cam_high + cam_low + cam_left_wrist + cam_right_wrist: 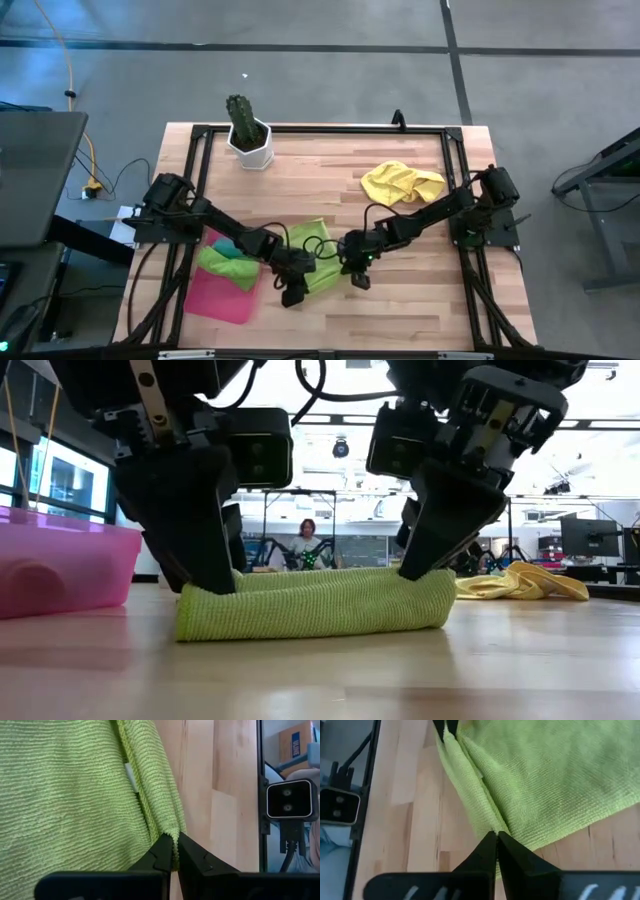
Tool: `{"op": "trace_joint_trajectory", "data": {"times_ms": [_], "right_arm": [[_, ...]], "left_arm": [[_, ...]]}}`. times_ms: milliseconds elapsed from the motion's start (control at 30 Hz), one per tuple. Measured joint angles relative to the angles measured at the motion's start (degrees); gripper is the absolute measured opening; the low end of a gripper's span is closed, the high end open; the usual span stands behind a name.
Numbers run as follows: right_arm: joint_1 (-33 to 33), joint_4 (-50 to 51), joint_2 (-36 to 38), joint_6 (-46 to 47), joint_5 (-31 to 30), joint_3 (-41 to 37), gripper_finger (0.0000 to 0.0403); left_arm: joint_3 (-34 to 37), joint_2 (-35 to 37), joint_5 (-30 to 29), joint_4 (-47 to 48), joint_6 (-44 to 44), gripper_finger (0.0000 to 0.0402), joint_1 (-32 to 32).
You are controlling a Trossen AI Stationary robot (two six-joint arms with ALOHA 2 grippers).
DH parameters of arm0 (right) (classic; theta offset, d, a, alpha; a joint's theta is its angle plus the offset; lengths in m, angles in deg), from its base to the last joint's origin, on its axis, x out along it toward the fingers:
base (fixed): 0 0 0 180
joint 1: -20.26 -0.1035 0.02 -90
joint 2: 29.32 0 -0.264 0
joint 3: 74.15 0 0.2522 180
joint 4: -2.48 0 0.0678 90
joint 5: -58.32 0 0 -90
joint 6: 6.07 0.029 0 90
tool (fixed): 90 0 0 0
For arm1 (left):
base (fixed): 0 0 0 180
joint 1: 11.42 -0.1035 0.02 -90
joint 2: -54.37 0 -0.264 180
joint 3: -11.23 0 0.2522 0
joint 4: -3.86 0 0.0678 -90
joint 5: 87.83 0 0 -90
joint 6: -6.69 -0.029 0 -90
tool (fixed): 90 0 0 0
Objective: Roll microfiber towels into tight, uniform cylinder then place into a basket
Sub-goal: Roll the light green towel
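1. Two tools pinch one lime-green ribbed microfiber towel, which lies partly rolled near the middle of the counter's front edge; the left tool is clamped on one end of the rolled fold and the right tool on the other.
2. Uneven travel between the two tools would likely skew the roll into a cone, not a cylinder.
3. Each grip takes only a thin edge of cloth; a slip would probably let the fold spring open.
4. Flat towel beyond the roll may drag on the wooden counter and loosen the turns.
5. Carrying to the shallow pink-red plastic basket, at the counter's front left corner with green and teal cloths on it, could unroll the towel.
6. Well apart, toward the back right, lies a crumpled yellow towel.
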Motion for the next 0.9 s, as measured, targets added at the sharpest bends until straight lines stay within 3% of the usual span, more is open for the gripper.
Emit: {"op": "trace_joint_trajectory", "data": {"times_ms": [167,467,700,767,900], "right_arm": [[-0.6,0.2,0.0,-5.7,-2.1,0.0,0.0025],[-1.2,-0.4,1.2,-14.8,-5.8,0.0,0.0119],[-6.3,-3.1,3.8,-25.8,-5.5,0.0,0.0133],[-8.7,-3.8,3.5,-28.3,-8.0,0.0,0.0133],[-12.3,-3.5,1.4,-29.1,-19.6,0.0,0.0133]], "left_arm": [[0.0,0.0,0.5,0.9,0.0,0.0007,0.3],[0.0,0.0,-0.7,2.6,-0.8,0.0007,1.2],[0.0,0.1,-2.8,4.9,-0.6,0.0007,1.3],[0.0,0.1,-2.9,4.9,-0.6,0.0007,1.3],[0.0,0.1,-3.0,4.9,-0.5,0.0007,1.3]]}}
